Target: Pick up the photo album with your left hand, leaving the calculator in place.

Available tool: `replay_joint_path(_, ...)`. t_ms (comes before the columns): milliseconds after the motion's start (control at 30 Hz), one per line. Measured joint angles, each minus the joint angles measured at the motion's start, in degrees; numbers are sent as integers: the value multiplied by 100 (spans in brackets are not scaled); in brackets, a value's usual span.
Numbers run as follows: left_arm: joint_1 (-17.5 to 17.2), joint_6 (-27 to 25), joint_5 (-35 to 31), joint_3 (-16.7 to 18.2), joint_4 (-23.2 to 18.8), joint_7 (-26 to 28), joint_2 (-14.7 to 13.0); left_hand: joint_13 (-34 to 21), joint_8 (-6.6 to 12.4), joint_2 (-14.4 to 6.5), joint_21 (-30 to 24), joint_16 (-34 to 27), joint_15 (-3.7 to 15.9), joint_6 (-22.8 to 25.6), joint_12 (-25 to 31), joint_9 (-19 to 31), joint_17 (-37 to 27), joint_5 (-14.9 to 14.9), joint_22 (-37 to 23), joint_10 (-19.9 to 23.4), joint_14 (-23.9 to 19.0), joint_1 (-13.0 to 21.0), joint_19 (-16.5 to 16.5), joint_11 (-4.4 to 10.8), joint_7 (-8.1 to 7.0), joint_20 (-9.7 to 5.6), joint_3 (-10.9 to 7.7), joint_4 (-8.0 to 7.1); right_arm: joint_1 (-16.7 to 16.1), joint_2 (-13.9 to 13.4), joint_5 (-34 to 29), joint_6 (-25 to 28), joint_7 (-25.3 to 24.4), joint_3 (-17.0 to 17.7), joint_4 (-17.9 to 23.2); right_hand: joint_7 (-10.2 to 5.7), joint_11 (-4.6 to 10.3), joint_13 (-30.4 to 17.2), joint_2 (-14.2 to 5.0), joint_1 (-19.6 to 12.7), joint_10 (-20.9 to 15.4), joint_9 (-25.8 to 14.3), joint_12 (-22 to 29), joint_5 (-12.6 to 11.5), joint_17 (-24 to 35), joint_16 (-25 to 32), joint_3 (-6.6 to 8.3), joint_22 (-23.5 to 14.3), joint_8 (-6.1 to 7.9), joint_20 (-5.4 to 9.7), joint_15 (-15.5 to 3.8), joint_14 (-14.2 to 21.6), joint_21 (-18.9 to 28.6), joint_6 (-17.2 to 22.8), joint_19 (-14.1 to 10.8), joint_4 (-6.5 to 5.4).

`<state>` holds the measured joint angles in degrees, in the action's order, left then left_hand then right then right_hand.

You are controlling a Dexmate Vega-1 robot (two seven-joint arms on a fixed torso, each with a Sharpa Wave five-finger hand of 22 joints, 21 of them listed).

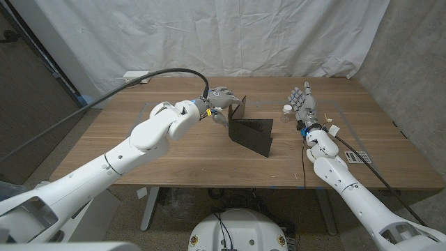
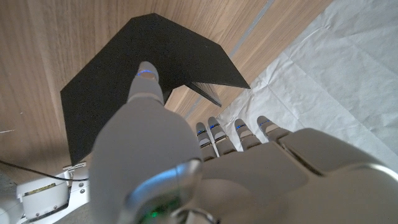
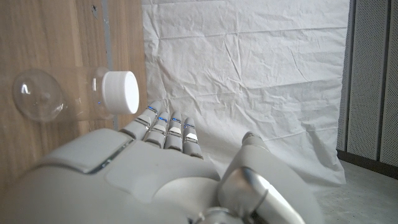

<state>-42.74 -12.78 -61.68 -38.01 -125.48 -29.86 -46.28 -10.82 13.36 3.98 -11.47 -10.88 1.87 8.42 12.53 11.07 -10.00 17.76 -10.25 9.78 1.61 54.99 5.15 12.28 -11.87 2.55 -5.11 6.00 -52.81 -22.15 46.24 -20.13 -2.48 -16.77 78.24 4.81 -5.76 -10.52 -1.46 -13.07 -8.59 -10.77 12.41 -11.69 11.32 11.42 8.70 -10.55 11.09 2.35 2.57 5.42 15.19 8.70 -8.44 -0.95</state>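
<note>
The black photo album [image 1: 251, 136] stands open like a tent in the middle of the table, one cover raised off the wood. My left hand [image 1: 221, 97] hovers open by the raised cover at its far left corner. In the left wrist view the thumb lies over the album's [image 2: 112, 68] black cover and the fingers [image 2: 239, 134] stand clear of its edge, where the pages show. My right hand [image 1: 304, 104] stands at the right of the table, fingers straight and apart, holding nothing. A small flat device [image 1: 352, 157], perhaps the calculator, lies near the right edge.
A clear plastic bottle [image 1: 286, 111] with a white cap stands just left of my right hand, and is seen close up as the bottle [image 3: 68, 93] in the right wrist view. The wooden table [image 1: 174, 160] has bare room at front left. A white curtain [image 1: 244, 35] hangs behind.
</note>
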Motion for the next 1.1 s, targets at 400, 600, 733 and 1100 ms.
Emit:
replay_joint_path(400, 183, 210, -87, -194, 314, -139, 192, 0, -7, 0, 0, 0, 20, 31, 0, -1, 0, 0, 0, 53, -20, 0, 0, -7, -31, 0, 22, -22, 41, 17, 26, 7, 46, 4, -72, 0, 1, 0, 0, 0, 0, 0, 0, 0, -8, 0, 0, 1, 0, 0, 0, 0, -37, 0, 0, 0)
replay_joint_path(600, 203, 332, -83, -216, 371, 24, 221, 5, -28, 0, 0, 0, 20, 31, -26, -1, 0, 0, 0, 53, -20, 0, 0, -8, -31, 0, 46, 0, 59, 21, 30, 11, 55, 7, -105, 0, 2, 0, 0, 0, 0, 0, 0, 0, -14, 0, 0, 1, 0, 0, 0, 0, -37, 0, 0, 0)
replay_joint_path(733, 203, 390, -75, -216, 371, 92, 221, 16, -68, 0, 0, 0, 20, 31, -47, -1, 0, 0, 0, 53, -19, 0, 0, -8, -31, 0, 68, -22, 66, 25, 30, 11, 55, 9, -125, 0, -19, 0, 0, 0, -21, 0, 0, 0, -14, 0, 0, 1, 0, 0, 0, 0, -37, 0, 0, 0)
replay_joint_path(1100, 203, 523, -172, -216, 371, 132, 221, 0, -72, -2, 0, 0, -8, 31, -68, -2, 0, 39, 0, 52, -48, 1, 0, -9, -31, 0, 68, -22, 69, 22, 30, 11, 55, 26, -137, 0, -19, 0, 0, 0, -21, 0, 0, 0, -14, 0, 0, 2, 0, 0, 0, 0, -58, 0, 0, 0)
